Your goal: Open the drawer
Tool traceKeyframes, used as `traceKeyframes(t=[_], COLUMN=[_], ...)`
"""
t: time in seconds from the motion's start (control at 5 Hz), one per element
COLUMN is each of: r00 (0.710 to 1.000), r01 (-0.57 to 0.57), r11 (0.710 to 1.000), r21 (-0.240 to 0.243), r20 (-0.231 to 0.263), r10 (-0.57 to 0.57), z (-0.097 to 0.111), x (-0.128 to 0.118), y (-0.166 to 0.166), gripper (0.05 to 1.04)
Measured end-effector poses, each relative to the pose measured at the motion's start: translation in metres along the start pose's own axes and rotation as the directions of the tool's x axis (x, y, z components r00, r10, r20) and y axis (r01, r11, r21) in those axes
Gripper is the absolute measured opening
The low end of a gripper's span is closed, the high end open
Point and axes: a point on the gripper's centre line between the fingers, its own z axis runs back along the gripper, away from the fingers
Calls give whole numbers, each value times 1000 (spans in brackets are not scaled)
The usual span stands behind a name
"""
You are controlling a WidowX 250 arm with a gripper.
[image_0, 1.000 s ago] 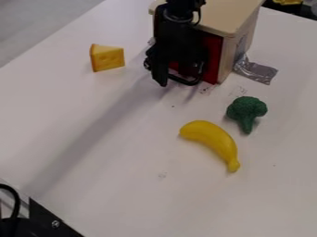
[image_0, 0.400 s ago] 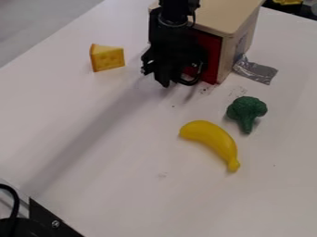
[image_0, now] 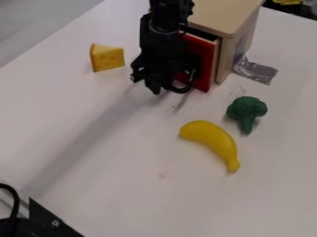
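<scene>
- Camera view: red drawer [image_0: 203,60] slightly out of the wooden box [image_0: 226,16], far side.
- Gripper [image_0: 162,82] at its front; cannot tell whether spread or pressed together.
- Banana [image_0: 212,140] nearer.

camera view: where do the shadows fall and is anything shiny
Camera view: a long, soft-edged shadow runs from near the gripper toward the lower left of the white table; the silver tape has bright highlights; the red drawer front is partly hidden by the dark arm.

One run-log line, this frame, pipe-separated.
drawer: partly open | end effector: at drawer front | banana, broccoli, cheese: on table
</scene>
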Motion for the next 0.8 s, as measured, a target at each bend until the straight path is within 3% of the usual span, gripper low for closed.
traceKeyframes(t=[0.8], r00=[1000], r01=[11], r11=[1000], r21=[-13], r20=[18], r10=[-11], z=[1], x=[-15], y=[26], gripper=[228])
